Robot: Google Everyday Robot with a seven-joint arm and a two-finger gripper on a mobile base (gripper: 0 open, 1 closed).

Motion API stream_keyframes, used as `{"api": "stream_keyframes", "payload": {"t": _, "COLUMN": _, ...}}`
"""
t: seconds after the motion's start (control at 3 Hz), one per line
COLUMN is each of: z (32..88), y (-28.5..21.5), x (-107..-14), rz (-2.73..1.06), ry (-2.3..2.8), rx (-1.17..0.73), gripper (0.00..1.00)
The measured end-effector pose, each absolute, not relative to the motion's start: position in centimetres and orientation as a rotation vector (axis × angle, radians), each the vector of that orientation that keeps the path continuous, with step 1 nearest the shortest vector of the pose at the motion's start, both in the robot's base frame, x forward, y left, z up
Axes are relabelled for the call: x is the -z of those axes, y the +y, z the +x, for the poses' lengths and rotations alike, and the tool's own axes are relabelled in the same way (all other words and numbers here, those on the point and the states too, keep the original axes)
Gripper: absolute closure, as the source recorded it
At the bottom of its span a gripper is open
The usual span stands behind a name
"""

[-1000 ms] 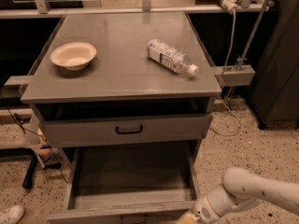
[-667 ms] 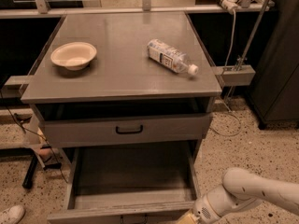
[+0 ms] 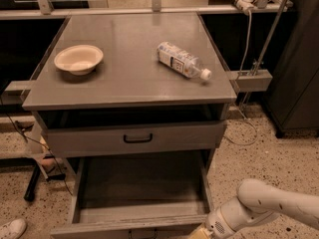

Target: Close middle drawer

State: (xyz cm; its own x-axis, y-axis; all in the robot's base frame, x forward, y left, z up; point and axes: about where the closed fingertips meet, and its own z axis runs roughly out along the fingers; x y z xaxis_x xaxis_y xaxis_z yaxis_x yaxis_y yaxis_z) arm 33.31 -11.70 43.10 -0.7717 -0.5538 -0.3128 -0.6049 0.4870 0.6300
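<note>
One drawer wide open: middle drawer [image 3: 124, 225] extended toward the near side, pincer [image 3: 200, 232] just beside its front panel's right end, grip impossible to tell.

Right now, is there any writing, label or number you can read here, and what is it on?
On the bottle: a printed label, too blurred to read.
On the bowl and top drawer: no text visible.
On the tool, at the front right corner of the middle drawer: no markings visible.

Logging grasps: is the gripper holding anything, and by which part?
Cannot be told. The gripper is at the right front corner of the open middle drawer, cut by the picture's lower edge.
</note>
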Motion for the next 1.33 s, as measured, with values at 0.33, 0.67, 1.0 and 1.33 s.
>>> {"api": "stream_keyframes", "payload": {"t": 0.33, "z": 33.31, "y": -11.70, "x": -43.10, "rz": -1.034, "ry": 2.650, "rx": -1.165, "gripper": 0.11}}
{"api": "stream_keyframes", "payload": {"t": 0.67, "z": 33.30, "y": -11.70, "x": -43.10, "rz": -1.034, "ry": 2.650, "rx": -1.165, "gripper": 0.00}}
{"api": "stream_keyframes", "payload": {"t": 1.0, "z": 33.30, "y": -11.69, "x": -43.10, "rz": -1.034, "ry": 2.650, "rx": -1.165, "gripper": 0.00}}
{"api": "stream_keyframes", "payload": {"t": 1.33, "z": 33.30, "y": -11.69, "x": -43.10, "rz": -1.034, "ry": 2.650, "rx": -1.166, "gripper": 0.19}}
